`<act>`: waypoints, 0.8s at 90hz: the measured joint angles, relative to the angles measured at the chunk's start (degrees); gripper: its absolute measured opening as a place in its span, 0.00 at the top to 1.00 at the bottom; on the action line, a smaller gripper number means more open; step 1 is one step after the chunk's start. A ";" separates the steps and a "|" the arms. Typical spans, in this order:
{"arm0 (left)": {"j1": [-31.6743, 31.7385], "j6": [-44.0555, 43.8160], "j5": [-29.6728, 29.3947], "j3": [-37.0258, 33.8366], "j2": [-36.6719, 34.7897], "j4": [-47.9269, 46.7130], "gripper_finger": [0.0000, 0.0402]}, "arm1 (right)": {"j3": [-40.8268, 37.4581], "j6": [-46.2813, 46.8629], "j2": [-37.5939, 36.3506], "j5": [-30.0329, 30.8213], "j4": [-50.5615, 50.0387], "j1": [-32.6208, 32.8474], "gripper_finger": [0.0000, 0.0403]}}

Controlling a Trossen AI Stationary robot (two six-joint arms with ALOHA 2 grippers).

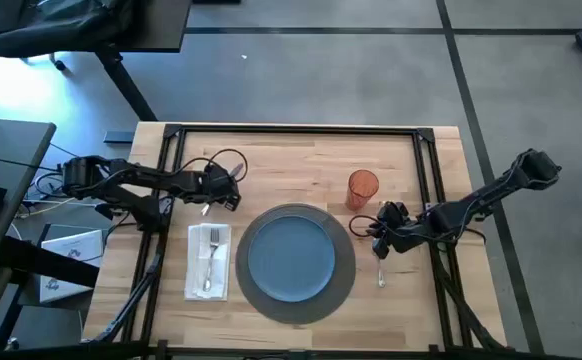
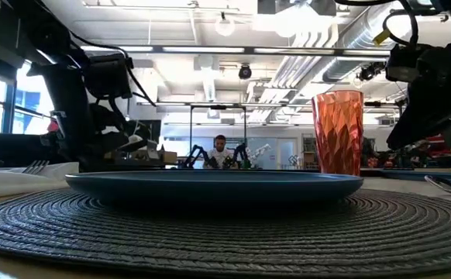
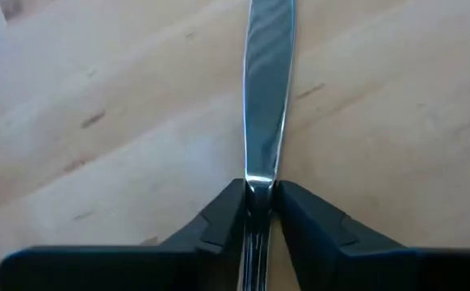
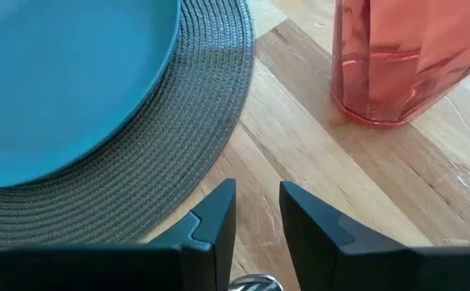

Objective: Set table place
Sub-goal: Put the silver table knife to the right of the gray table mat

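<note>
Bench: the large rectangular bench of light wooden planks (image 1: 301, 150), edged by a thin black metal frame, carries everything I am working with.
Placemat: the round dark grey woven placemat (image 1: 346, 280) lies at the middle of the bench towards its near edge; its ribbed weave fills the foreground of the low view (image 2: 225, 232).
Plate: the smooth round blue plate (image 1: 291, 258) sits centred on the placemat, with a ring of weave showing all round it.
Tumbler: the faceted orange-red plastic tumbler (image 1: 362, 188) stands upright on the bare wood just beyond the placemat's far right edge, apart from it.
Napkin: the white folded napkin (image 1: 209, 262) lies just to the left of the placemat, with a silver metal fork (image 1: 211, 258) resting along it.
Spoon: a small silver metal spoon (image 1: 381, 274) lies on the wood just right of the placemat.
My left pincer: my left pincer (image 3: 259, 198) hovers over the bare planks beyond the napkin, fingers closed tight on a slim polished silver table knife (image 3: 266, 89), whose blade runs straight out ahead of the fingers.
My right pincer: my right pincer (image 4: 258, 212) sits low over the wood between the placemat's right edge and the tumbler, above the spoon; its fingers are a narrow gap apart and hold nothing.
</note>
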 joint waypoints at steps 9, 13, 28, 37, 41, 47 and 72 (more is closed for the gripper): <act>-0.52 0.04 -0.02 0.02 -0.06 -0.14 0.95 | 0.02 -0.02 0.00 0.00 0.02 0.00 0.79; -0.82 0.13 -0.20 0.02 -0.06 -0.14 0.97 | 0.02 -0.02 0.00 0.00 0.02 0.00 0.79; -1.44 0.10 -0.82 0.03 -0.08 -0.04 0.97 | 0.00 -0.02 0.00 0.02 0.02 0.00 0.79; -1.49 0.19 -0.02 0.91 -0.43 -1.02 0.97 | 0.00 -0.02 0.00 0.02 0.02 0.00 0.79; -1.49 0.66 0.80 1.63 -0.80 -1.22 0.97 | 0.00 -0.02 0.00 0.02 0.02 0.00 0.79; -1.49 2.08 2.15 2.92 -1.43 -1.81 0.99 | 0.00 -0.02 0.00 0.03 0.04 0.00 0.79; -1.64 6.64 4.82 8.81 -3.43 -3.63 0.98 | 0.00 -0.04 0.00 0.04 0.10 0.00 0.79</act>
